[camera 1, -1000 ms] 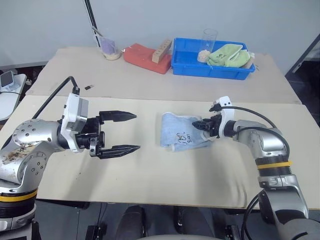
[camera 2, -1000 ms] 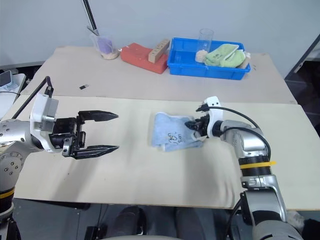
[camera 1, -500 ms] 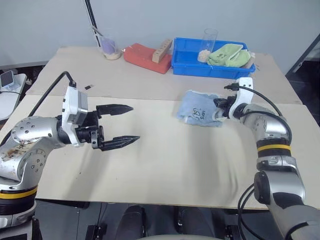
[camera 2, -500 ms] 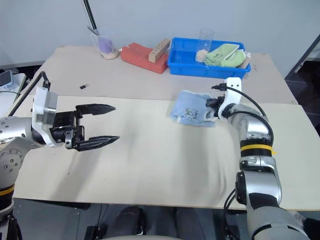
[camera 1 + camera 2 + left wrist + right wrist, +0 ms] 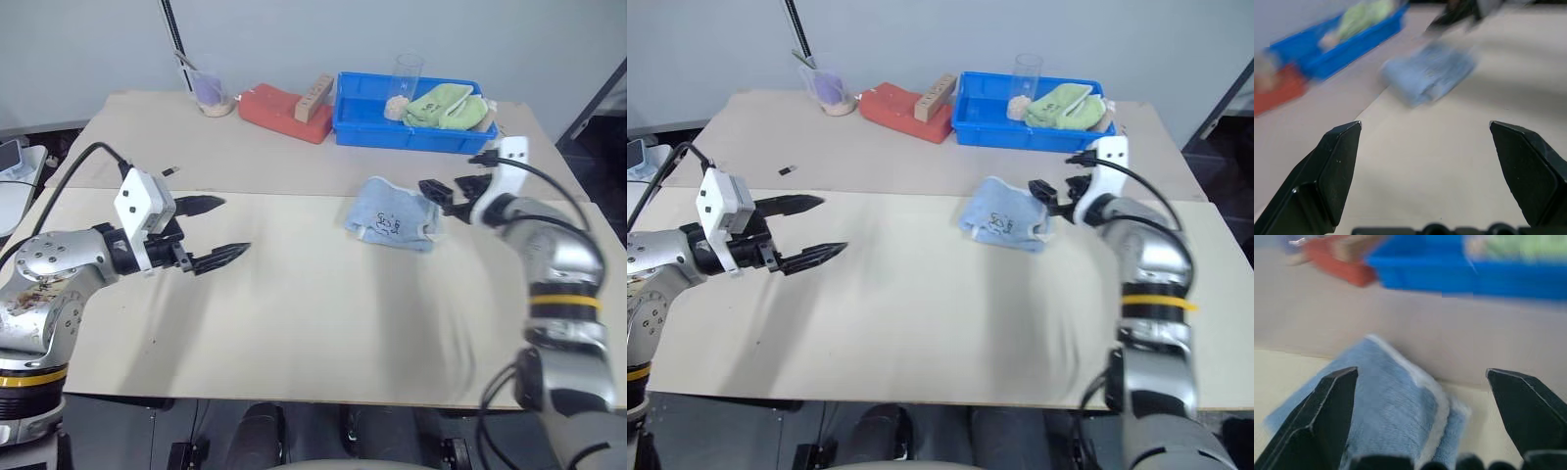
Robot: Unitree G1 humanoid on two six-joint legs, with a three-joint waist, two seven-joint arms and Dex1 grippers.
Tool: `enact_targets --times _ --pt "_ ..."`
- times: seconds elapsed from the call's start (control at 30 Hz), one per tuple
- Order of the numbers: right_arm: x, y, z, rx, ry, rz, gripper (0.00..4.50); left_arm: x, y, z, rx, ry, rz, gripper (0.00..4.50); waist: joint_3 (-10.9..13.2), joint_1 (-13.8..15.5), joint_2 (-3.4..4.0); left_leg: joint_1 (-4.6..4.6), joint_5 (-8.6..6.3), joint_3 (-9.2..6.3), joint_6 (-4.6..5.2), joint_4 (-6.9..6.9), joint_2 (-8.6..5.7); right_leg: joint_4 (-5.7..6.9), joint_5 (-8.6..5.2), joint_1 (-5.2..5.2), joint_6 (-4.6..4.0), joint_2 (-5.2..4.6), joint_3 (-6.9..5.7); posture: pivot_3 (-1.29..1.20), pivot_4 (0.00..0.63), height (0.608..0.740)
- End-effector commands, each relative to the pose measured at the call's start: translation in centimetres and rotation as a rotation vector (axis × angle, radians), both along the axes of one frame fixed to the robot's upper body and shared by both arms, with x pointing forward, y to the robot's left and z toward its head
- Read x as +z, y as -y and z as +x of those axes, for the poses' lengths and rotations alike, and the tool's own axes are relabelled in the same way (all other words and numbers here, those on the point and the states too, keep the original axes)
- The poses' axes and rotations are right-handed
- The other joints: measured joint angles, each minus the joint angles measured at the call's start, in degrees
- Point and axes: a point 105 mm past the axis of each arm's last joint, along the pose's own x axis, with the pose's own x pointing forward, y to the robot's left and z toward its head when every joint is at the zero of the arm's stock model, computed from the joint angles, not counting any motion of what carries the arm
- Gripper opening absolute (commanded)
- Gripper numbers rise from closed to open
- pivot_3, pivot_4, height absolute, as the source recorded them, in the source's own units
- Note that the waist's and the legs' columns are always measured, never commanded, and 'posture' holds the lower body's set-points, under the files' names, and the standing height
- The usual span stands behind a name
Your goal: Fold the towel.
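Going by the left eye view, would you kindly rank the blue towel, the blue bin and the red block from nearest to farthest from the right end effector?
Measured from the right end effector:
1. Towel: just beside it on its left, folded on the table.
2. Blue bin: behind it, at the table's back edge.
3. Red block: farther left, past the bin.

Head stereo pair looking down over the table (image 5: 294,333), wrist cameras low, both sharing the towel (image 5: 394,215)
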Motion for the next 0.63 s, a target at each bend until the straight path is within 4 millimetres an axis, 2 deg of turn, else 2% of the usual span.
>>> enact_targets --times 0.03,0.13,0.27,0.4,0.63 --pt "1.4 -1.6 -4.1 0.294 0.061 -0.232 4.46 0.0 -2.7 -1.0 0.097 0.009 0.119 4.50 0.00 0.05 0.00 0.02 -0.03 0.01 0.03 -0.01 0.02 -0.03 -0.03 0.01 0.03 -0.01 -0.01 0.00 0.150 0.661" --pt "0.5 -0.4 -6.4 0.378 0.003 -0.363 4.46 -0.5 -4.4 -1.6 0.160 -0.002 0.182 4.50 0.02 0.10 -0.03 0.12 -0.03 0.06 0.03 -0.01 0.03 -0.05 -0.20 0.08 0.26 -0.04 -0.02 0.00 0.150 0.661" --pt "0.1 1.3 -8.4 0.412 -0.042 -0.402 4.46 -1.0 -5.9 -2.9 0.164 -0.048 0.197 4.50 0.03 0.48 -0.05 0.22 -0.02 0.13 0.02 0.00 0.04 0.02 -0.34 0.12 0.37 -0.04 0.00 0.00 0.150 0.661" --pt "-0.4 1.9 -8.5 0.400 -0.032 -0.440 4.46 -1.0 -6.3 -3.3 0.159 -0.060 0.187 4.50 0.03 0.65 -0.05 0.26 -0.01 0.18 0.00 0.01 0.07 0.06 -0.35 0.11 0.33 -0.02 -0.01 0.00 0.150 0.661" --pt "-0.6 1.3 -8.6 0.427 -0.030 -0.428 4.46 -1.0 -6.5 -3.6 0.146 -0.080 0.175 4.50 0.03 0.67 -0.05 0.22 -0.01 0.18 0.00 0.01 0.07 0.05 -0.34 0.09 0.30 -0.01 0.00 0.00 0.150 0.661"
